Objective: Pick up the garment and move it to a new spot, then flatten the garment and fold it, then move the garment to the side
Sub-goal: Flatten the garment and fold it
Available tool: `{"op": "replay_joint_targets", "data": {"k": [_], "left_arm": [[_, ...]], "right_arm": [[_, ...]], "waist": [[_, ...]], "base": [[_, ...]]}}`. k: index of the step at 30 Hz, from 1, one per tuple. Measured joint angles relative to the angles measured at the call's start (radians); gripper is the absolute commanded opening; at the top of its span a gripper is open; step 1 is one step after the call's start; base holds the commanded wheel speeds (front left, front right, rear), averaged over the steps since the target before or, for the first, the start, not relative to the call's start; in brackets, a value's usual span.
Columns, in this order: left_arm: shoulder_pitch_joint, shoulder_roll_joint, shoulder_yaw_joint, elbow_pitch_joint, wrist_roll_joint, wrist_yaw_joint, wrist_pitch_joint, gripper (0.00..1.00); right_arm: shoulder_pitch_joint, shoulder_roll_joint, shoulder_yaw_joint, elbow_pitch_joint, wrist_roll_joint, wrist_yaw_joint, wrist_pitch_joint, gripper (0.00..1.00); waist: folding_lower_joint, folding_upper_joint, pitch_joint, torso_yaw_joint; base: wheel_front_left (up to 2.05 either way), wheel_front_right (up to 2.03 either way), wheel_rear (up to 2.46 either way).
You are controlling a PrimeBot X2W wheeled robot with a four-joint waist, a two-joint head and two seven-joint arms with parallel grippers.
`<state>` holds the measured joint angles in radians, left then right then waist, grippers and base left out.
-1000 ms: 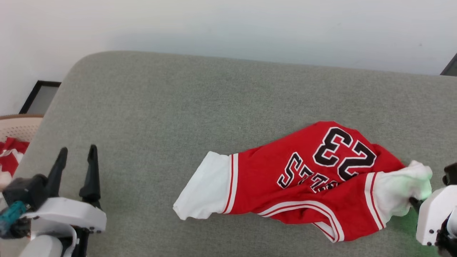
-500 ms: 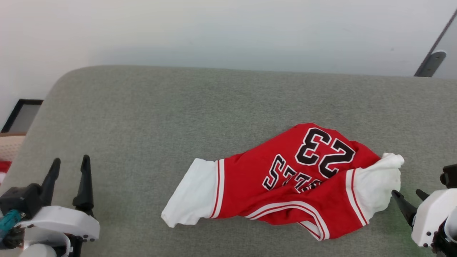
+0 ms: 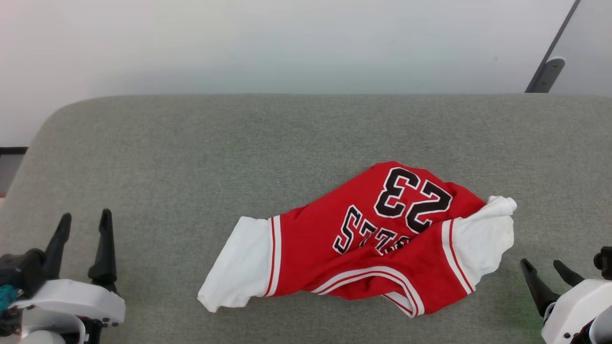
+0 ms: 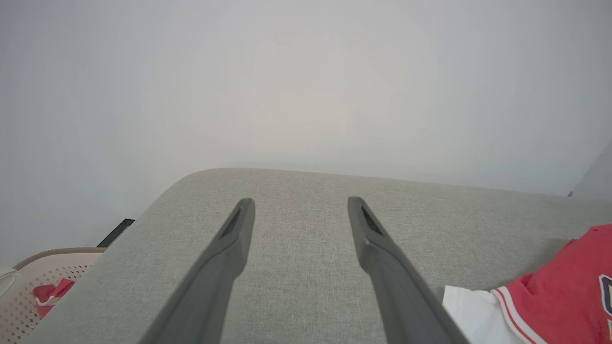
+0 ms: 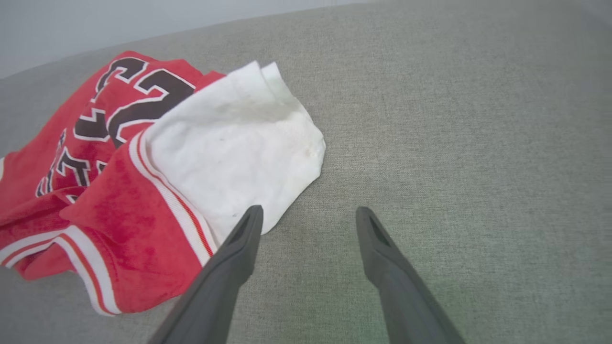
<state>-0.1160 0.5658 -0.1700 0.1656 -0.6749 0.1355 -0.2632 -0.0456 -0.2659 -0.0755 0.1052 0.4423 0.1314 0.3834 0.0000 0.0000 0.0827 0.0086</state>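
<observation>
Garment crumpled on cushion, right gripper fingers spread, empty, beside it, left gripper likewise, well apart.

The left jaws are two long, tapering black fingers, matte, each with a slot in its inner face. Below them sits a smooth, rounded white housing dotted with small dark screws. Beside it is a black block with a teal fitting. The right jaws are matching black spikes on a white shell, with a black knob just behind.
</observation>
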Motion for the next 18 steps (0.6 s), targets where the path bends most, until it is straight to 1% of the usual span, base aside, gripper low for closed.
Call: {"op": "replay_joint_targets", "data": {"k": [4,8,11,18], "left_arm": [[0.0,0.0,-0.001,-0.004,0.003,0.001,0.0,1.0],[-0.002,0.001,-0.003,-0.013,0.007,0.003,0.0,1.0],[-0.01,0.0,-0.012,-0.016,0.01,0.003,0.0,1.0],[-0.05,-0.007,-0.028,-0.017,0.017,0.002,0.007,1.0]], "right_arm": [[-0.004,0.019,-0.01,0.009,-0.017,0.0,-0.033,1.0],[-0.059,0.015,-0.014,0.058,-0.02,0.0,-0.053,1.0],[-0.118,0.01,-0.006,0.112,-0.02,0.0,-0.067,1.0],[-0.247,-0.003,0.027,0.28,-0.016,0.0,-0.055,1.0]], "waist": [[0.0,0.0,0.003,-0.007],[0.0,0.0,0.015,-0.009],[0.0,0.0,0.028,-0.008],[0.0,0.0,0.068,0.007]], "base": [[0.0,0.0,0.0],[0.0,0.0,0.0],[0.0,0.0,0.0],[0.0,0.0,0.0]]}}
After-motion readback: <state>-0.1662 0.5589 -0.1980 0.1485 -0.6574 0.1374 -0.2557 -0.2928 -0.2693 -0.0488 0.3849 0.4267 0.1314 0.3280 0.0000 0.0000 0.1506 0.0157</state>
